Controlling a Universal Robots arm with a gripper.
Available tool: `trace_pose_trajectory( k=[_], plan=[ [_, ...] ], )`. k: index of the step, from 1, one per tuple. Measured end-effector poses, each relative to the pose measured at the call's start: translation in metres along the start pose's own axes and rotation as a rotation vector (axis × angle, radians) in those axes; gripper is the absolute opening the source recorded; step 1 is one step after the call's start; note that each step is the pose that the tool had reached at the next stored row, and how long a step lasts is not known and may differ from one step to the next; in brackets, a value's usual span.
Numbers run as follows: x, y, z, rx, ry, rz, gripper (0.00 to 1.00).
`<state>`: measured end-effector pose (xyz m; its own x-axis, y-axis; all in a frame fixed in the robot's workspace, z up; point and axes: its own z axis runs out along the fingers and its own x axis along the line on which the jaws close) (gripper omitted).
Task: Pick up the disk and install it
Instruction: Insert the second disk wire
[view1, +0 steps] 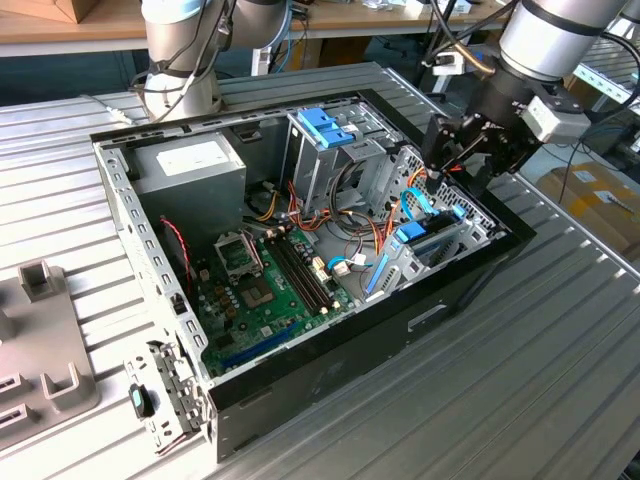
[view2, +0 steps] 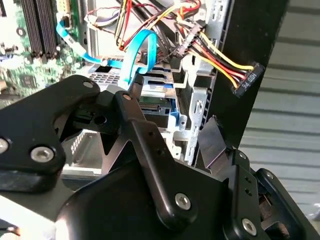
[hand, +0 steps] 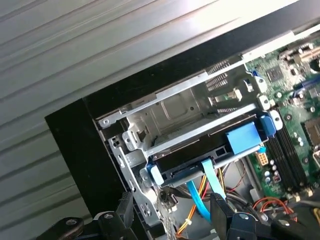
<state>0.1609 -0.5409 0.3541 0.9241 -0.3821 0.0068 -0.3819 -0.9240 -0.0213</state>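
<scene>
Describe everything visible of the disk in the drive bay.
The disk sits flat in the lower slot of the metal drive bay at the case's corner, already slid in. In the first wrist view it shows a dark end face framed by a light-blue plastic carrier rail, with a light-blue ribbon cable hanging from that end. In the exterior view the gripper hovers above that corner, not touching the disk.

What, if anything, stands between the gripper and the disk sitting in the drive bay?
In the first wrist view, the open gripper hangs close to the end of the disk, which lies in the metal bay. A flat blue cable plugged in at that end crosses the gap between them.
</scene>
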Motion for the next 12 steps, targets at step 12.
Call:
trace_pose_trajectory(
  k=[12],
  plan=[
    [0.0053, -0.0022, 0.0, -0.0014, -0.0024, -0.151, 0.71]
  ],
)
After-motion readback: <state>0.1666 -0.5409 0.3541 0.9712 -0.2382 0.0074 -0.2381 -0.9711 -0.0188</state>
